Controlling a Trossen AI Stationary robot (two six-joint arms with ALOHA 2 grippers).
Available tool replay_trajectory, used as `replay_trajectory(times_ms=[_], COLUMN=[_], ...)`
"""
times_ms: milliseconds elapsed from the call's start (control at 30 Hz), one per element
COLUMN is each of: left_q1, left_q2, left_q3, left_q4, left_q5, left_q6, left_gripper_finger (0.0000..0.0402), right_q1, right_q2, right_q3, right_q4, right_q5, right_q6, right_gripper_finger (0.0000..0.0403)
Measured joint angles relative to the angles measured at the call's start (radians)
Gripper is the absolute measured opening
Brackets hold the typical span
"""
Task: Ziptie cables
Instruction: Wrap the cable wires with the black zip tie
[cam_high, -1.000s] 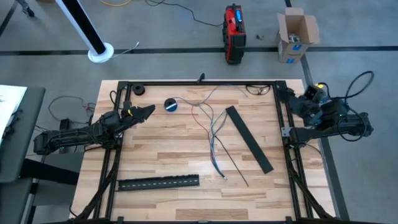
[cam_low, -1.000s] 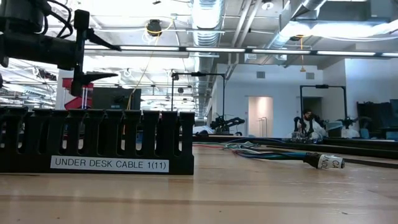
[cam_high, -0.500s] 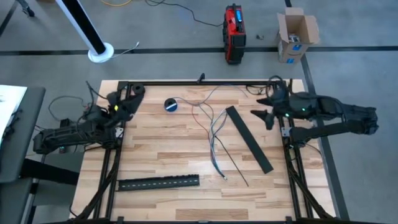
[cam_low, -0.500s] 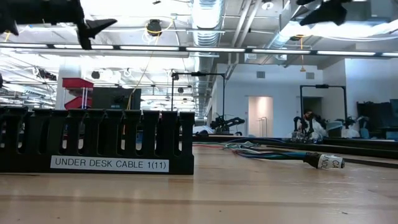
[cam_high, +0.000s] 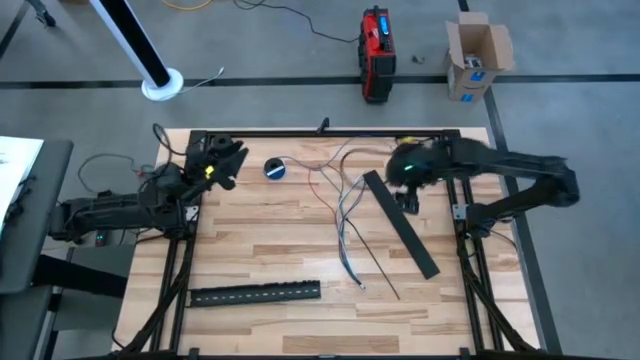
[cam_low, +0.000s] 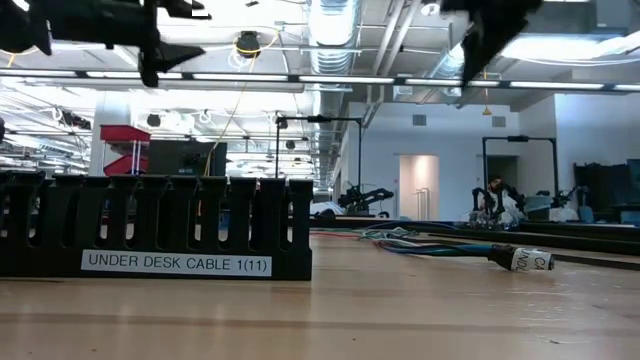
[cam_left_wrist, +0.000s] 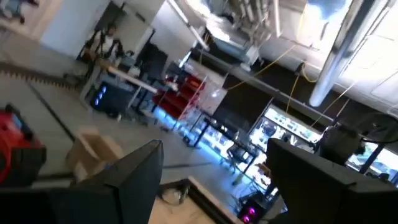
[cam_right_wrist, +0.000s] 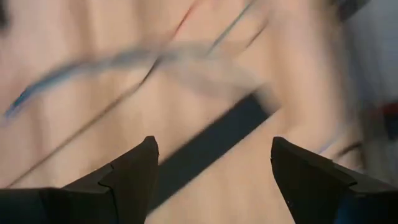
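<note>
Wooden table (cam_high: 260, 240) carries the cables (cam_high: 345, 215) loose and unbound at its middle, nothing tied yet; right gripper (cam_high: 407, 190) hovers just beside them, fingers spread and empty; left gripper (cam_high: 228, 160) spread, empty, near the far-left corner.

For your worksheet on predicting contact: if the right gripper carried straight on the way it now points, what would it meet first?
Probably the diagonal black strip: the right gripper, open, looks down at it between its fingers, with the cables just beyond. Its height above the table is unclear.
</note>
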Motion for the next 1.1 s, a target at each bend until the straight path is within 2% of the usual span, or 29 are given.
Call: replay_trajectory(times_ms=[67,200,433,667,767,900,1000,1100], left_q1=[0.000,-0.001,-0.005,-0.040,-0.055,-0.072,-0.091,-0.110], left_q2=[0.041,0.128,0.234,0.287,0.298,0.297,0.298,0.298], left_q3=[0.000,0.000,0.000,0.000,0.000,0.000,0.000,0.000], left_q4=[-0.008,-0.008,-0.001,0.049,0.087,0.101,0.102,0.100], left_q5=[0.050,0.118,0.139,0.140,0.139,0.134,0.129,0.127], left_q6=[-0.043,-0.074,-0.180,-0.191,-0.191,-0.191,-0.191,-0.191], left_gripper_finger=[0.0277,0.0277,0.0277,0.0277,0.0277,0.0277,0.0277,0.0277], right_q1=[0.015,0.082,0.196,0.217,0.223,0.207,0.188,0.176], right_q2=[0.065,0.161,0.211,0.210,0.210,0.210,0.210,0.210], right_q3=[-0.007,-0.007,-0.007,-0.007,-0.007,-0.007,-0.025,-0.100], right_q4=[-0.087,-0.152,0.039,0.246,0.254,0.223,0.214,0.279], right_q5=[-0.029,0.002,0.132,0.139,0.134,0.044,-0.042,-0.061], right_q6=[-0.042,-0.300,-0.644,-1.116,-1.197,-1.200,-1.198,-1.197], right_gripper_finger=[0.0293,0.0291,0.0290,0.0290,0.0282,0.0229,0.0156,0.0073])
